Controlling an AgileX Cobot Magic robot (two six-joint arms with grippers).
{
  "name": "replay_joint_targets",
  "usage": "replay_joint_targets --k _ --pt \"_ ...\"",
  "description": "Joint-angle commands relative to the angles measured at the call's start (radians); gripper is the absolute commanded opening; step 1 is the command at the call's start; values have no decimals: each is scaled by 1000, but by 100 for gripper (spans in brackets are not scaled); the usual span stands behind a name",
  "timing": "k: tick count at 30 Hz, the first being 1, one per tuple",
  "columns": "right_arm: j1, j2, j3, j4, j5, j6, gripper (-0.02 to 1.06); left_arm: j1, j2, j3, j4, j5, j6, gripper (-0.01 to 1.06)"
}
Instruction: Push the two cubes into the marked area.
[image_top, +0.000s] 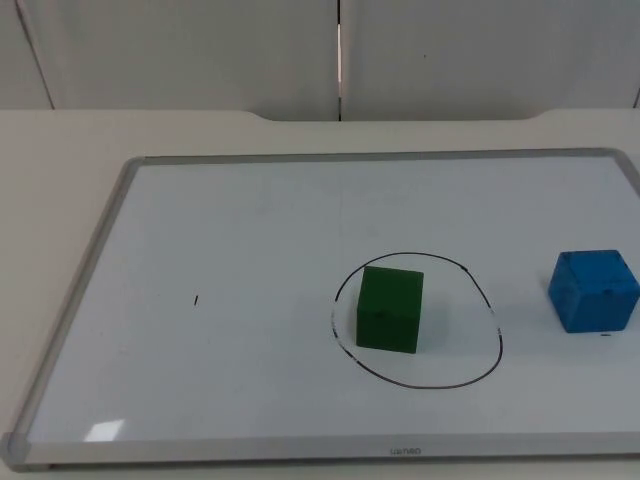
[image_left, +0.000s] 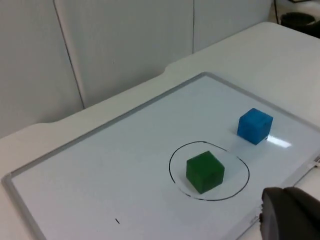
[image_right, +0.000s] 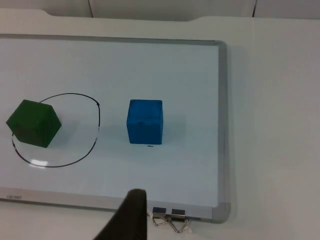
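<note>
Markings on the whiteboard

A small grey brand imprint (image_top: 406, 451) sits on the whiteboard's (image_top: 250, 230) near frame edge, and shows again on the frame in the right wrist view (image_right: 11, 197); its letters are too small to read. On the white surface a hand-drawn black outline (image_top: 417, 320) rings the green cube (image_top: 390, 309), with the blue cube (image_top: 593, 290) outside it toward the board's right edge. A short black tick mark (image_top: 196, 299) stands alone toward the board's left side. No numbers or readable words appear.
</note>
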Motion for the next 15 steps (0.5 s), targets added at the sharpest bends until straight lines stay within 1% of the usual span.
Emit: replay_joint_targets --k 1,4,8,13,15 --pt "-6 -3 5 4 -7 1 105 3 -42 41 6 12 -10 0" --pt "-6 -3 5 4 -7 1 105 3 -106 108 8 36 -44 0" --pt "-6 -3 5 4 -7 1 105 3 -161 143 8 66 -62 0" --pt "-6 -3 5 4 -7 1 105 3 -239 152 12 95 -62 0" --pt "-6 -3 5 4 -7 1 105 3 -258 152 45 109 -62 0"
